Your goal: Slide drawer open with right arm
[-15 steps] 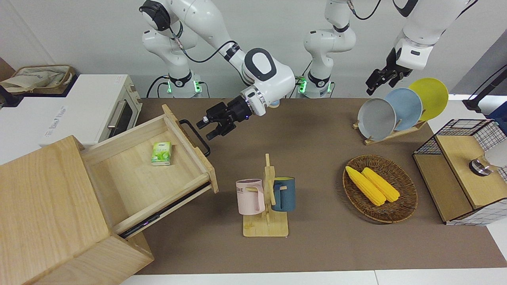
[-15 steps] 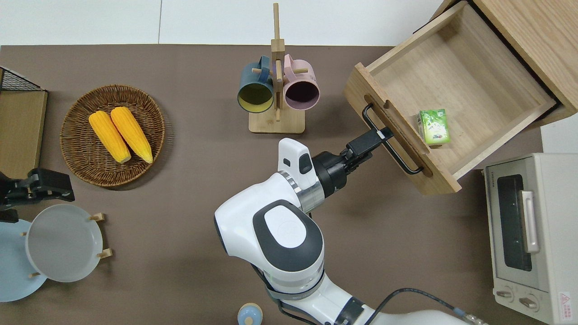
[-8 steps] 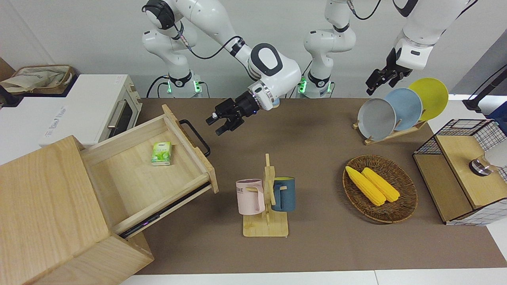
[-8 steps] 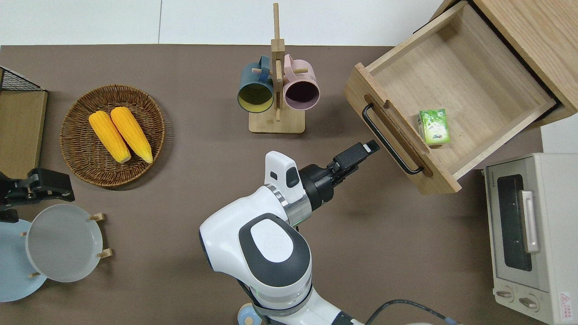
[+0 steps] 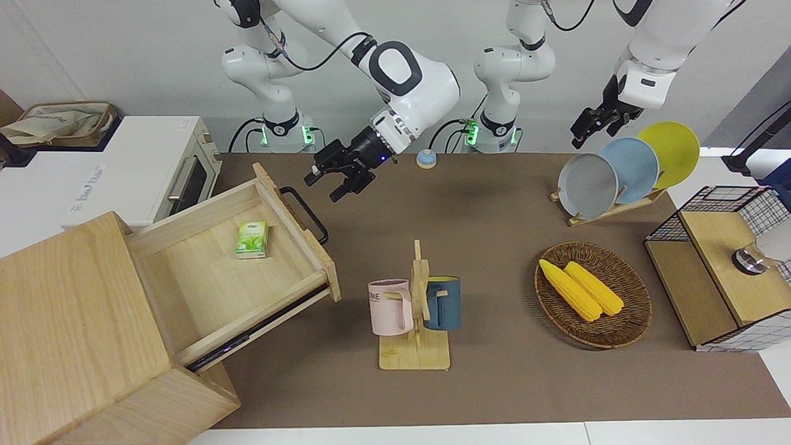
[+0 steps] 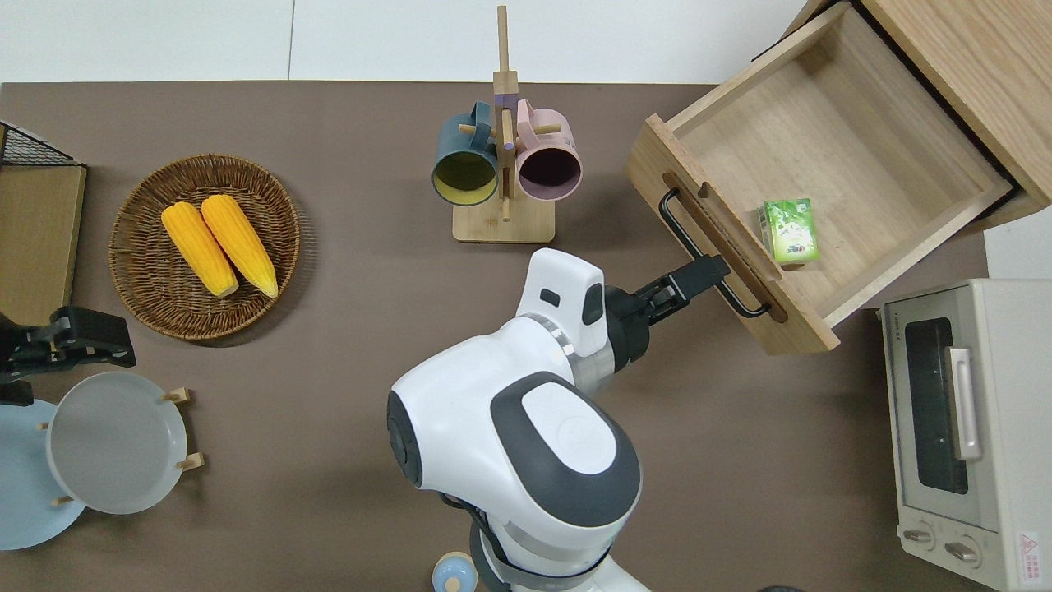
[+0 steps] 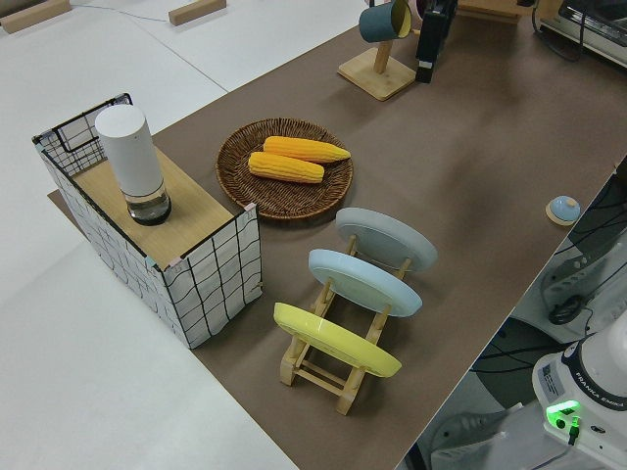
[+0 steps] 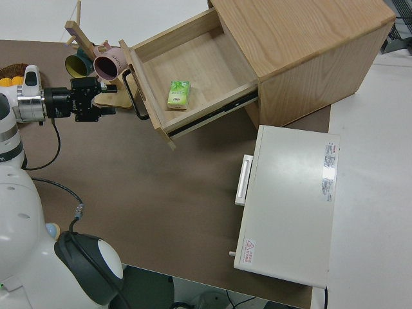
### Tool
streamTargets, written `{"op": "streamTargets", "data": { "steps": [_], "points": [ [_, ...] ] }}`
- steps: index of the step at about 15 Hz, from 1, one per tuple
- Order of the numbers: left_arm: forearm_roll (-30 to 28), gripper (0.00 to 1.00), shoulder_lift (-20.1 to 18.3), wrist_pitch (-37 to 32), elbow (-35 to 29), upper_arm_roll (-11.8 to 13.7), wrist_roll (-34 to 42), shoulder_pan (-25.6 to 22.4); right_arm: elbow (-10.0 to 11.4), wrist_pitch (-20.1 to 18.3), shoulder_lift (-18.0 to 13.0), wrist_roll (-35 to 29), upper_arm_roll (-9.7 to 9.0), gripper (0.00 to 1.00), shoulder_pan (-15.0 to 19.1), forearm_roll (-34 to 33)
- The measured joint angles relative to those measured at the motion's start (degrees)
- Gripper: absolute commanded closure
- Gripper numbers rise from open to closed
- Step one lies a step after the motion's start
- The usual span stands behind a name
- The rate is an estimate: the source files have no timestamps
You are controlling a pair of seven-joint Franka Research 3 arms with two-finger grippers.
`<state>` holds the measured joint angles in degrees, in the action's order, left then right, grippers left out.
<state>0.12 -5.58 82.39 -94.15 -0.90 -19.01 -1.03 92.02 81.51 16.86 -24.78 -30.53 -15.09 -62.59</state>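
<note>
pale wood drawer stands pulled far out of its big light-wood cabinet, at the right arm's end of the tabletop. its black bar handle faces the mug rack. a small green packet lies in the drawer, just inside the front panel. the right pincer hangs in the air by the handle, fingers spread with nothing between them; whether it touches the bar is unclear. the left arm is parked, its pincer wide open.
</note>
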Motion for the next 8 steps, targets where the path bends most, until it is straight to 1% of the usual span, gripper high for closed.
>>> {"op": "streamTargets", "data": {
  "steps": [2, 5, 8],
  "points": [
    [0.0, 0.01, 0.0, 0.0, 0.0, 0.0, 0.0, 0.0, -0.2, 1.19, -3.32, 0.03, 1.19, 0.011, 0.89, 7.3],
    [0.0, 0.01, 0.0, 0.0, 0.0, 0.0, 0.0, 0.0, -0.32, 1.57, -8.78, 0.03, 2.65, 0.011, 2.77, 18.58],
    [0.0, 0.01, 0.0, 0.0, 0.0, 0.0, 0.0, 0.0, -0.31, 1.94, -12.73, 0.29, 5.02, 0.011, 5.2, 27.4]
  ]
}}
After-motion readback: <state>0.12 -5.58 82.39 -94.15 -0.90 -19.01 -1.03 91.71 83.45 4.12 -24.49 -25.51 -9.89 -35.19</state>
